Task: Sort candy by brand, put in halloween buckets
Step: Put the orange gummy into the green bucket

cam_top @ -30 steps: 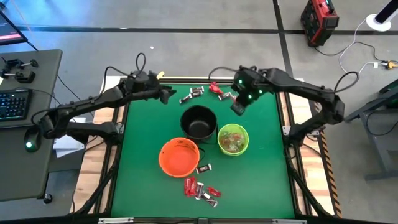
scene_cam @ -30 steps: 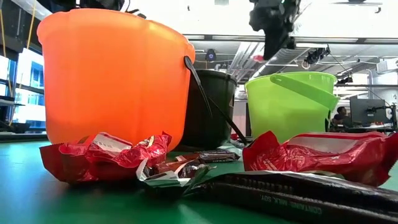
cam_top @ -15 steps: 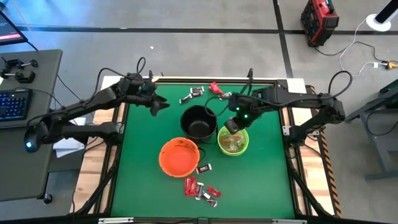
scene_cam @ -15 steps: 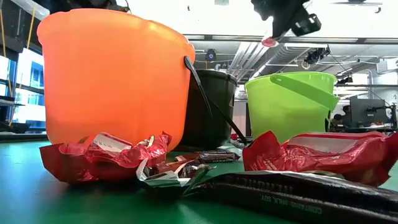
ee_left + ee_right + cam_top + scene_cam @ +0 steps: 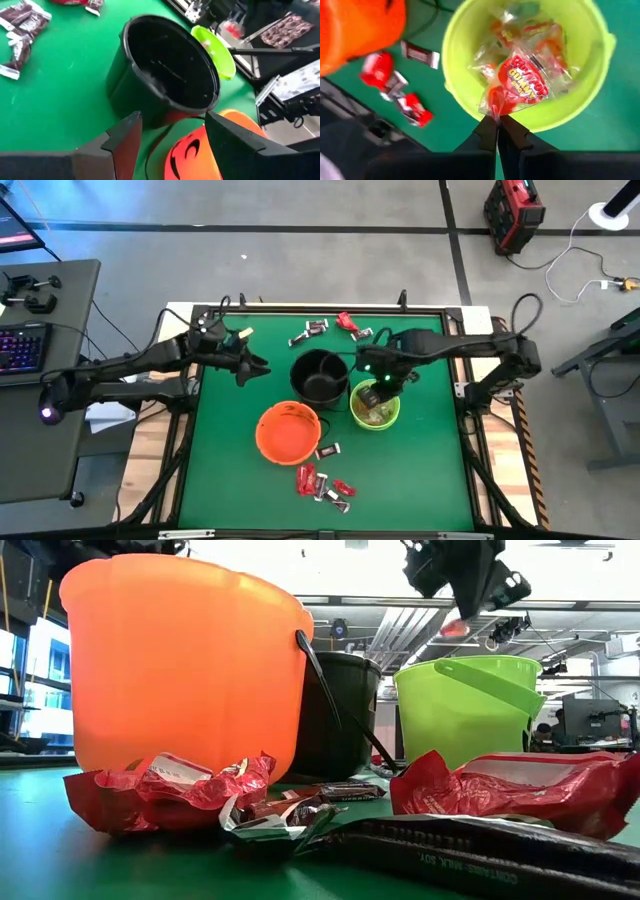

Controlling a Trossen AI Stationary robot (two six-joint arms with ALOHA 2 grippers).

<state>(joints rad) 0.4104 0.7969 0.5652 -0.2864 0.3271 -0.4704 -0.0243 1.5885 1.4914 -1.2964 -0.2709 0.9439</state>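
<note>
Three buckets stand mid-table: black (image 5: pixel 320 375), orange (image 5: pixel 290 431) and lime green (image 5: pixel 375 406), which holds several clear-wrapped sweets (image 5: pixel 520 30). My right gripper (image 5: pixel 383 383) hangs over the green bucket, shut on a clear packet with a red gummy candy (image 5: pixel 522 85). My left gripper (image 5: pixel 250 366) is open, left of the black bucket (image 5: pixel 170 75), and empty. Loose candy lies at the far edge (image 5: pixel 310 331) and the near edge (image 5: pixel 322 484). My right gripper pinches the clear wrapper's end (image 5: pixel 492 112) between its two shut fingertips. The fingers point steeply down from above. The packet hangs below them, lifted clear, over the green bucket's mouth (image 5: pixel 470 30); in the low view the red candy (image 5: pixel 455 628) shows above the rim.
Red and dark wrapped sweets (image 5: pixel 170 790) lie near the front edge before the orange bucket (image 5: pixel 180 660). One dark bar (image 5: pixel 328 450) lies beside the orange bucket. A red sweet (image 5: pixel 348 323) lies at the far edge. Green table (image 5: pixel 430 470) stretches right of the buckets.
My right gripper has carried the gummy packet from the far side of the table toward the near edge, coming over the green bucket, and has rolled its wrist on the way. My left gripper has drawn toward the near edge, staying open and left of the black bucket.
</note>
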